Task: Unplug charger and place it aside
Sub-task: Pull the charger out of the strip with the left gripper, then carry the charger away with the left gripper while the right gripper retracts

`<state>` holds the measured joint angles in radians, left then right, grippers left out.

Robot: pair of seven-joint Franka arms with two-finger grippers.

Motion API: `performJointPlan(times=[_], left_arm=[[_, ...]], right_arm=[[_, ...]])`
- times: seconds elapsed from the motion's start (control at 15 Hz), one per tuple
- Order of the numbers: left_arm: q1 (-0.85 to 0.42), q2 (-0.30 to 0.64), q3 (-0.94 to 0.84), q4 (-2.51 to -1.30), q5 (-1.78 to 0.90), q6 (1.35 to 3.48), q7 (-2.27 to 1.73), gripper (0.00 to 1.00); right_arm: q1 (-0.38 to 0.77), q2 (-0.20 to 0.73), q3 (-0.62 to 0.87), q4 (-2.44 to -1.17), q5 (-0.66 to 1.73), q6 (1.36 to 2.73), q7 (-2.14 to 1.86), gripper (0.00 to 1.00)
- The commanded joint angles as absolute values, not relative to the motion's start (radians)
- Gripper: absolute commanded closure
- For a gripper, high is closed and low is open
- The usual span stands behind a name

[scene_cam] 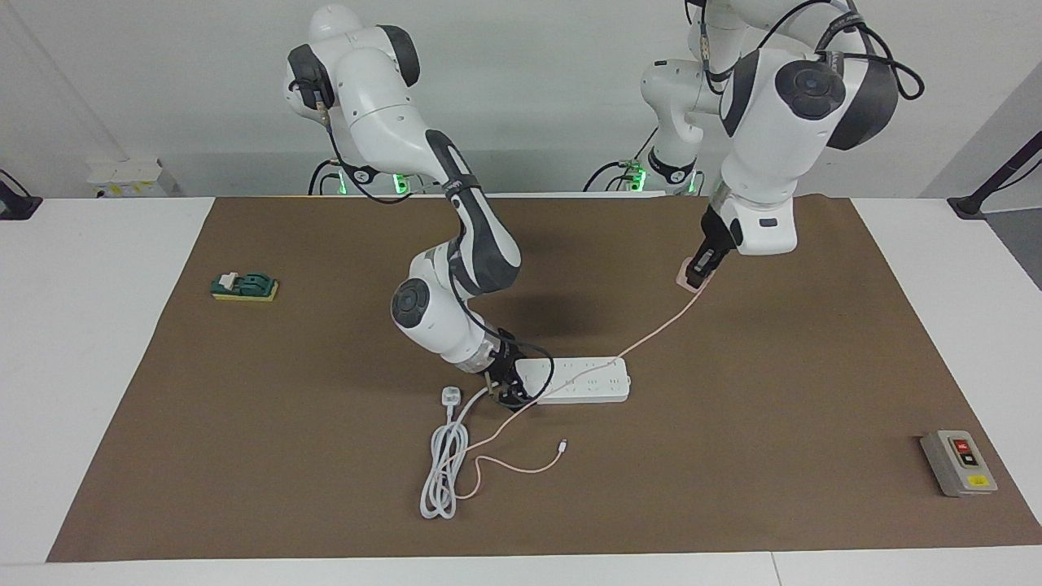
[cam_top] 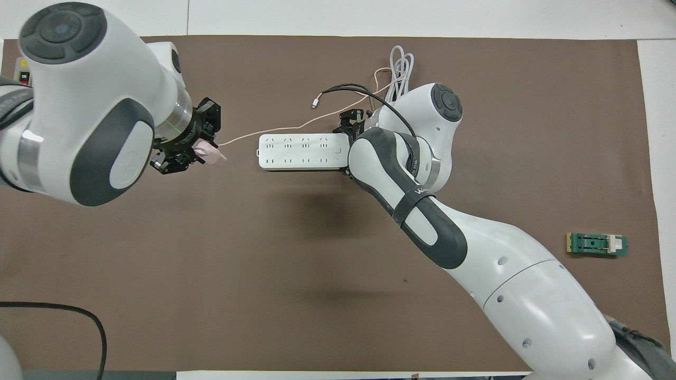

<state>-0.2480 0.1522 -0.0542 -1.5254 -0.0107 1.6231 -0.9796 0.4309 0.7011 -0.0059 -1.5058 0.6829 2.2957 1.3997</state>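
My left gripper (scene_cam: 698,270) is shut on the small pale-pink charger (scene_cam: 689,277), which hangs in the air over the brown mat, clear of the white power strip (scene_cam: 582,378). In the overhead view the charger (cam_top: 209,155) pokes out from the left gripper (cam_top: 189,153), off the strip's (cam_top: 298,152) end toward the left arm's end of the table. Its thin pink cable (scene_cam: 651,330) runs down past the strip to a loose end on the mat. My right gripper (scene_cam: 505,389) sits low at the strip's other end, where the thick white cord leaves.
A white three-pin plug (scene_cam: 450,395) and its coiled cord (scene_cam: 440,480) lie on the mat (scene_cam: 773,407), farther from the robots than the strip. A grey switch box (scene_cam: 958,462) sits toward the left arm's end, a green block (scene_cam: 244,286) toward the right arm's end.
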Motion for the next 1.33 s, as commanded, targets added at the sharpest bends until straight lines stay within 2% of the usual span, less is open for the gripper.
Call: performJointPlan(times=[0.0,0.4,0.8,1.27], left_arm=[[-0.194,0.114,-0.057,-1.531,-0.034,1.580,-0.817,1.00],[-0.063,0.055,-0.048,-1.528,-0.048,1.491,-0.493,1.00],[0.067,0.009,-0.043,-1.549,-0.048,1.460,-0.226,1.00],[0.052,-0.150,-0.041,-1.899,-0.121,1.690,-0.099,1.00]], right_arm=[[0.413,0.686,-0.005,-1.485,0.696,2.261,1.365,0.00],[0.408,0.623,-0.015,-1.489,0.693,2.171,1.371,0.00],[0.381,0.488,-0.018,-1.535,0.689,2.040,1.382,0.00],[0.293,0.299,-0.018,-1.600,0.526,1.873,1.339,0.00]])
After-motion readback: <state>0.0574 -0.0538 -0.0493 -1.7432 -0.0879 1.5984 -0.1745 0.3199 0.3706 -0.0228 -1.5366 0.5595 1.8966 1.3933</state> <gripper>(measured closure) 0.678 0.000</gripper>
